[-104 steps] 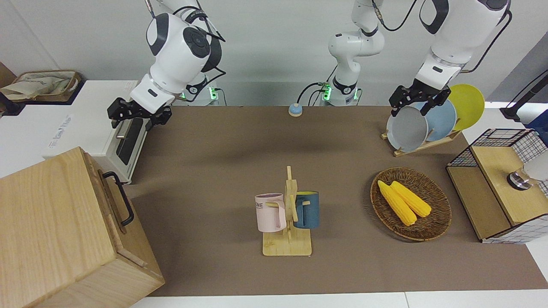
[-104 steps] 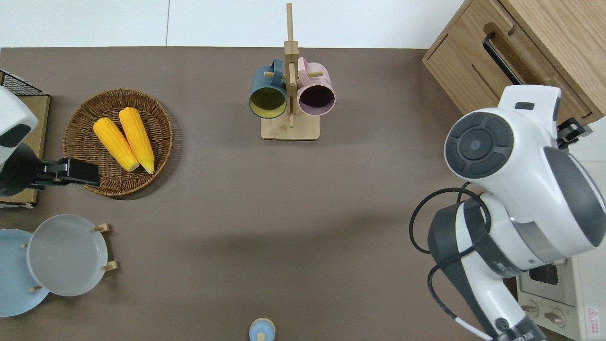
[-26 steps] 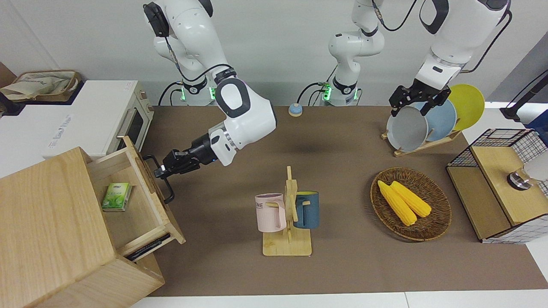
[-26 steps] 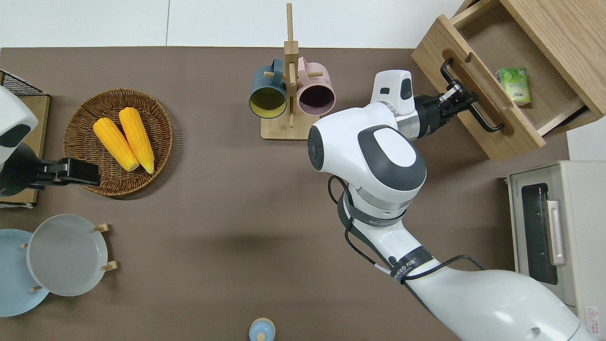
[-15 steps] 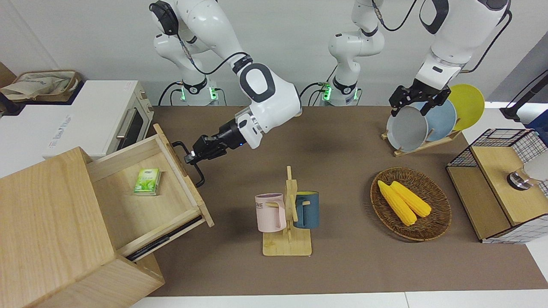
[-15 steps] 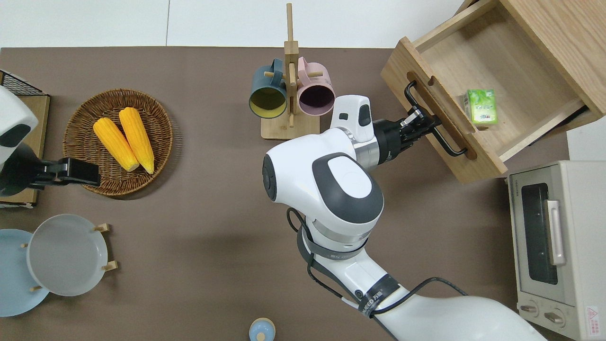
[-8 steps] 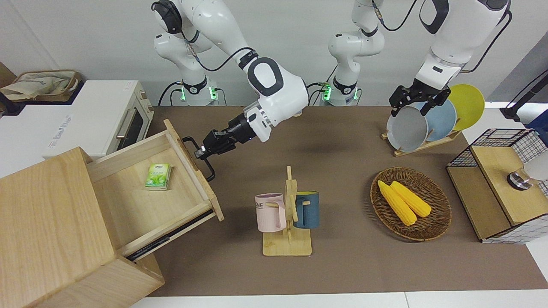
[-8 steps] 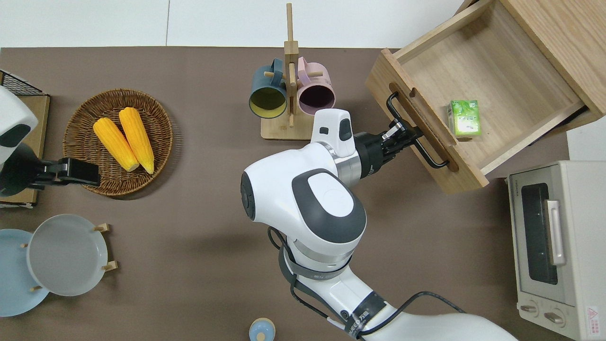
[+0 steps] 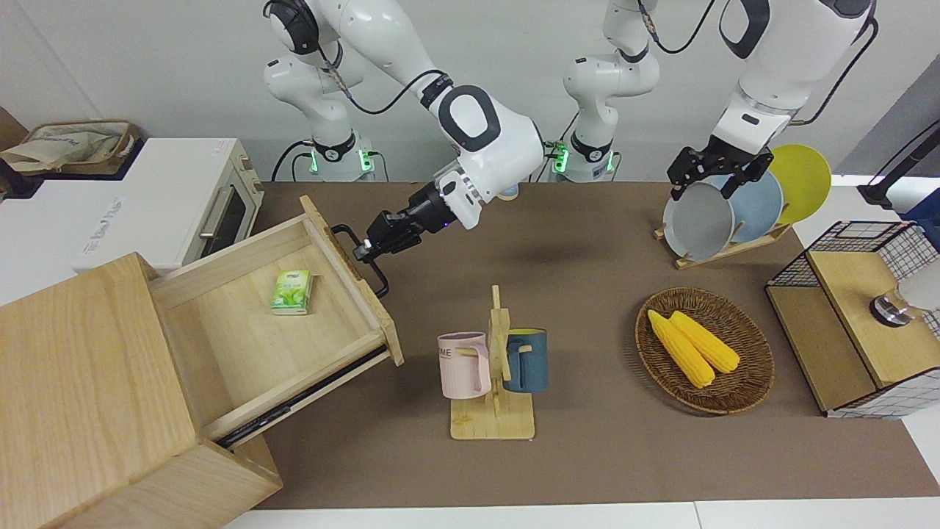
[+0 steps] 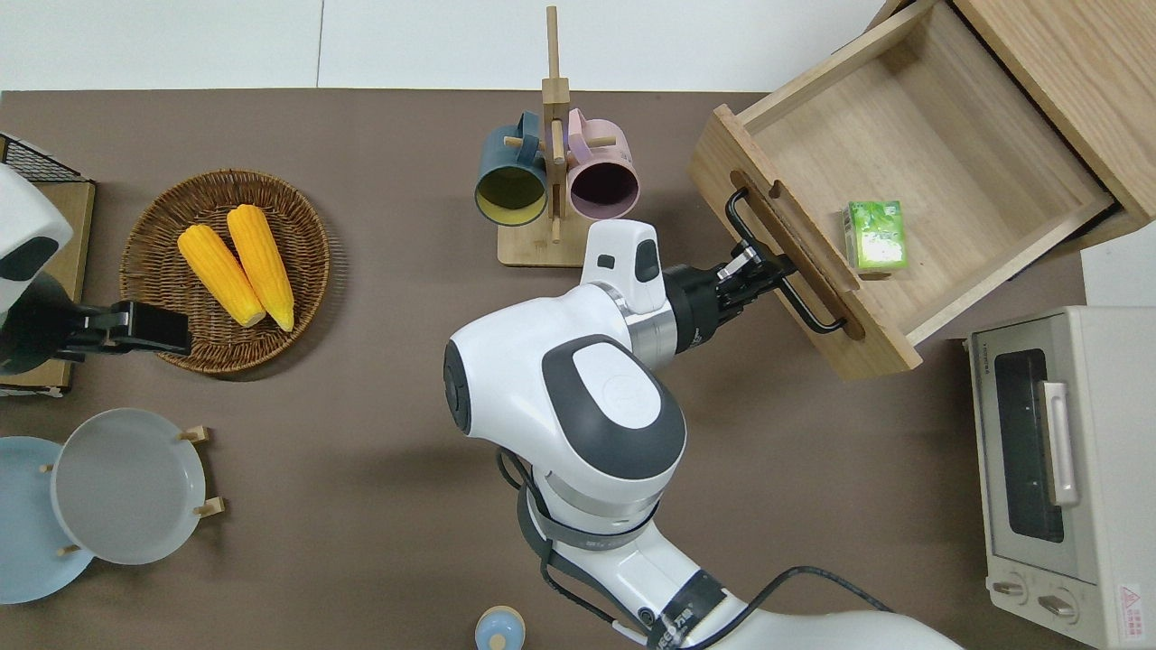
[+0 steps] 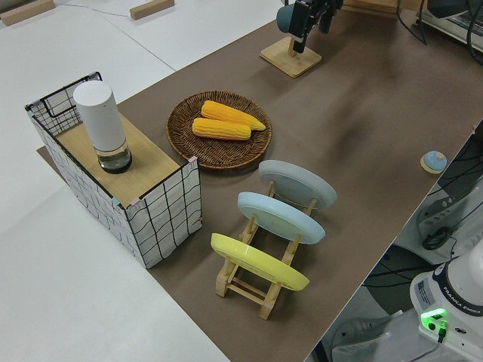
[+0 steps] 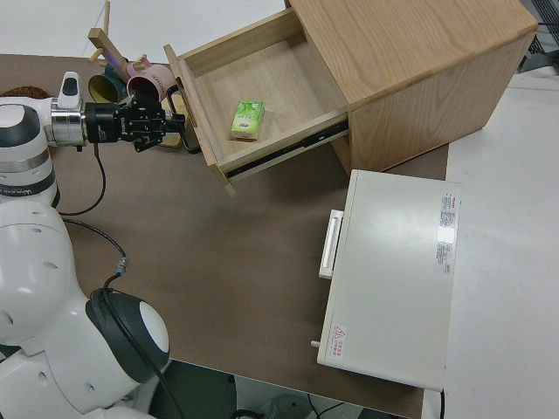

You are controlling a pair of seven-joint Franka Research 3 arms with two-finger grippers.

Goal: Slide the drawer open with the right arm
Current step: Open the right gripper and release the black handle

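The pale-wood drawer (image 9: 294, 353) stands pulled far out of its big box cabinet (image 9: 81, 389) at the right arm's end of the table. My right gripper (image 9: 365, 250) is shut on the black bar handle (image 9: 371, 275) on the drawer's front. From overhead, the right gripper (image 10: 763, 268) grips the handle (image 10: 813, 311) near its middle, and the drawer (image 10: 957, 135) lies open at a slant. A small green box (image 10: 873, 236) lies on the drawer floor near the front. The right side view shows the same grip on the drawer (image 12: 279, 87). My left gripper (image 9: 709, 173) is parked, open.
A white toaster oven (image 9: 183, 213) sits beside the cabinet, nearer to the robots. A wooden mug rack (image 9: 493, 367) with two mugs stands close to the drawer's front corner. A basket of corn (image 9: 703, 349), a plate rack (image 9: 734, 206) and a wire-mesh box (image 9: 859, 316) fill the left arm's end.
The right gripper has pulled the handle toward the table's middle, and the drawer has slid farther out of the cabinet. The green box rode along with it. The left arm has not moved.
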